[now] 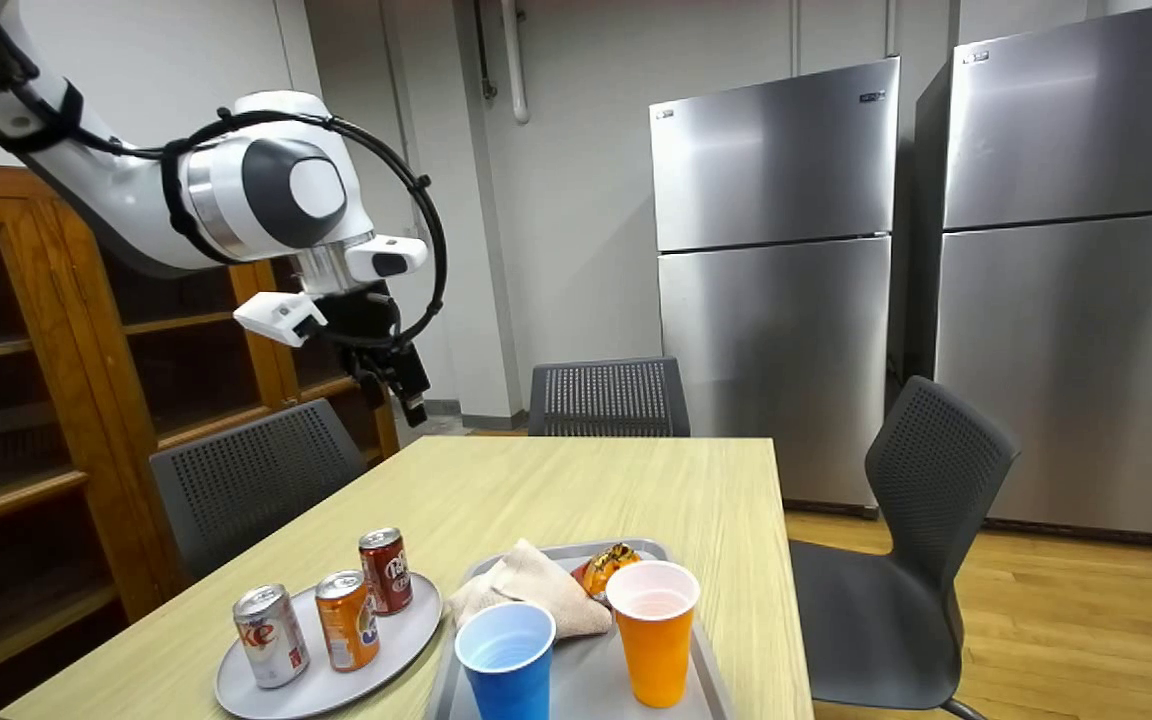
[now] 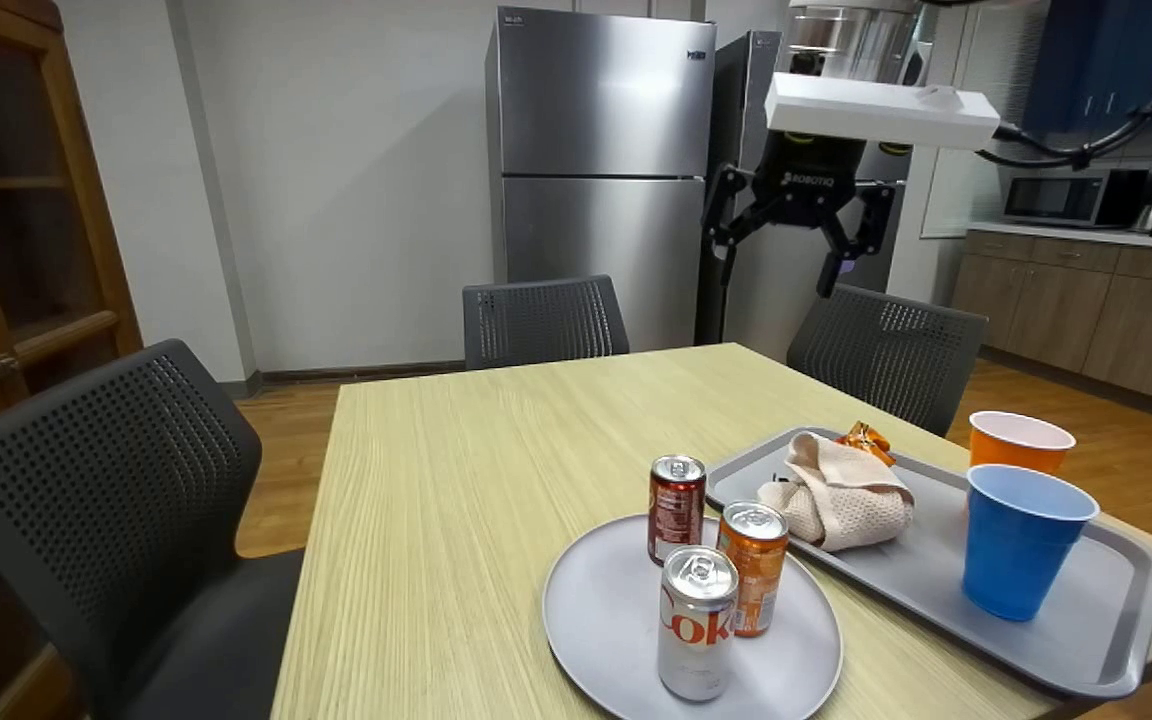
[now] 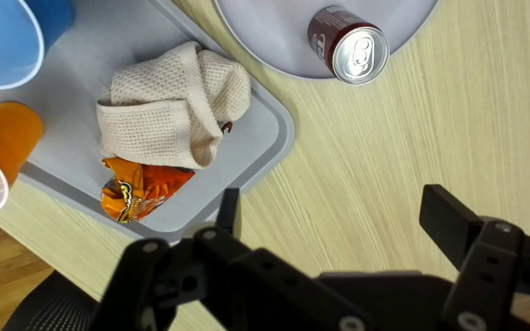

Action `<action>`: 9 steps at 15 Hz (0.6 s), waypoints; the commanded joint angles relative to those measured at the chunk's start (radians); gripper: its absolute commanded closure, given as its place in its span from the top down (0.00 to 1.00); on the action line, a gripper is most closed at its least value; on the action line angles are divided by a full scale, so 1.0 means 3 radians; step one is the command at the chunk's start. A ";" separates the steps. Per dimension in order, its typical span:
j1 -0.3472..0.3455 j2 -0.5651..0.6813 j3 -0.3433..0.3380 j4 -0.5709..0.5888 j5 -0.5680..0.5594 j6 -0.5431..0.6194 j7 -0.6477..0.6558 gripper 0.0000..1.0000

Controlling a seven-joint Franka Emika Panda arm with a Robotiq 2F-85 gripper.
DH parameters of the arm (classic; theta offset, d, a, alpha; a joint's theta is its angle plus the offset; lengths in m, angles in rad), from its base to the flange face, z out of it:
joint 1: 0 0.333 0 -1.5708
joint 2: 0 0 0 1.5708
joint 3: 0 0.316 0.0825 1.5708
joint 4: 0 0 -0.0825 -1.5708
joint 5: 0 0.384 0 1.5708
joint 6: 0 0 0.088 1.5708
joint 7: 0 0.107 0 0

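arm [image 1: 131, 200] slants down from up high, wrist [image 1: 316, 190] bent, gripper [image 2: 777, 280] hanging well above table [image 1: 576, 480], pointing down; jaws spread wide, nothing between them. cloth [image 3: 168, 110] lies near tray [image 3: 288, 131] corner, snack bag [image 3: 143, 188] just beside it; dark red can [image 3: 348, 46] stands by plate [image 3: 267, 27] edge.

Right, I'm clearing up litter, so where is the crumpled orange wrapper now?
In the wrist view, the orange wrapper lies left of centre on the gray tray, just below the beige cloth and right of the orange cup, near the tray's rim.
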 commanded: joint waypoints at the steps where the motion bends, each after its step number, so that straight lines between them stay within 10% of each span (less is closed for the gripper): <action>1: -0.0088 0.0172 0.0045 0.0070 -0.0200 0.0074 0.0298 1.00; 9: -0.0075 0.0547 -0.0102 0.0149 -0.0471 0.0141 0.0617 1.00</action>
